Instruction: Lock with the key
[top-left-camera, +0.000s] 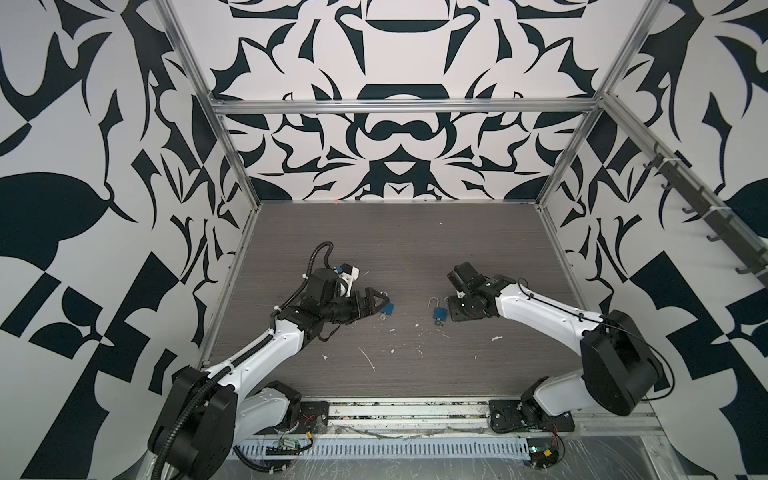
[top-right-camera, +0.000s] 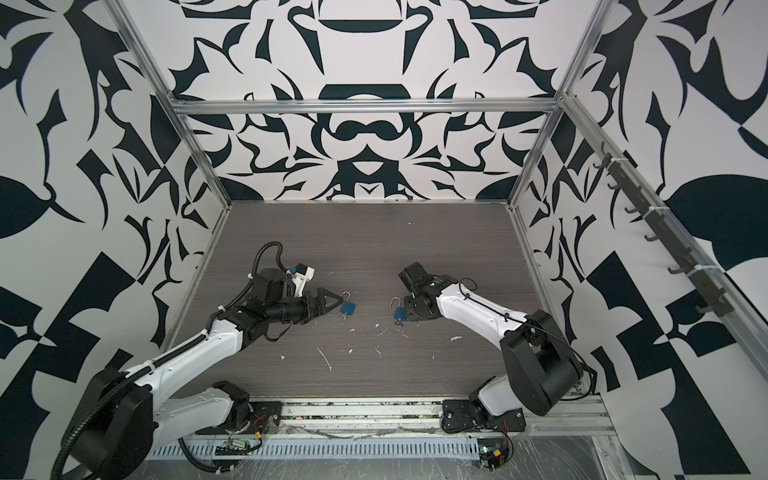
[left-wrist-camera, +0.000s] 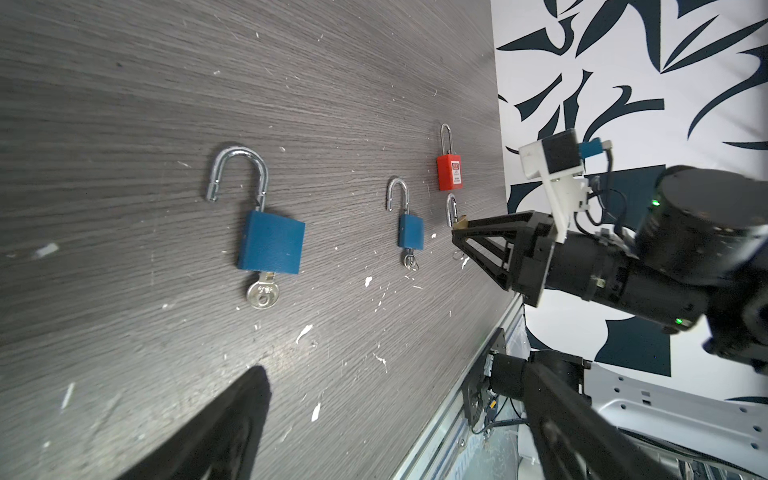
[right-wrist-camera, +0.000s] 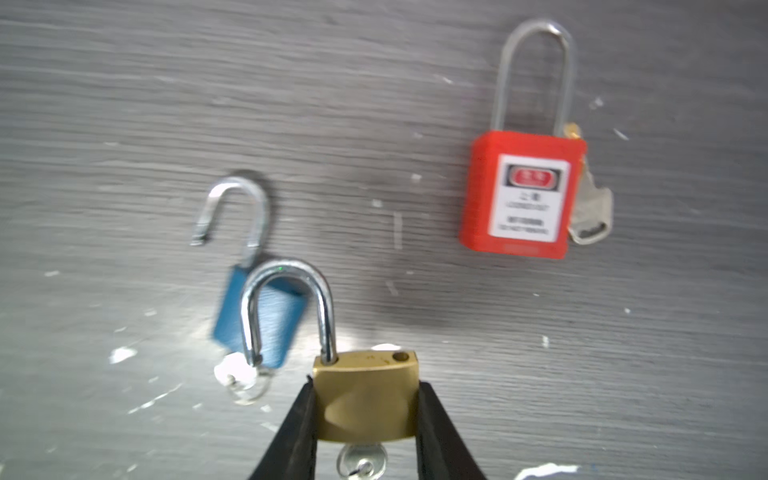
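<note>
Right hand (right-wrist-camera: 365, 392) grips the open brass padlock (right-wrist-camera: 365, 409).

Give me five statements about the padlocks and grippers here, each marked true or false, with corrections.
1. The right gripper clamps the brass padlock by its body. True.
2. The brass padlock's steel shackle is latched. False: it is swung open, free end out of the body.
3. The red plastic padlock has its shackle closed. True.
4. The left gripper holds the large blue padlock. False: its jaws are open; that padlock lies on the grey wood-grain table.
5. The small blue padlock has no key in it. False: a key sticks out of its base.
</note>
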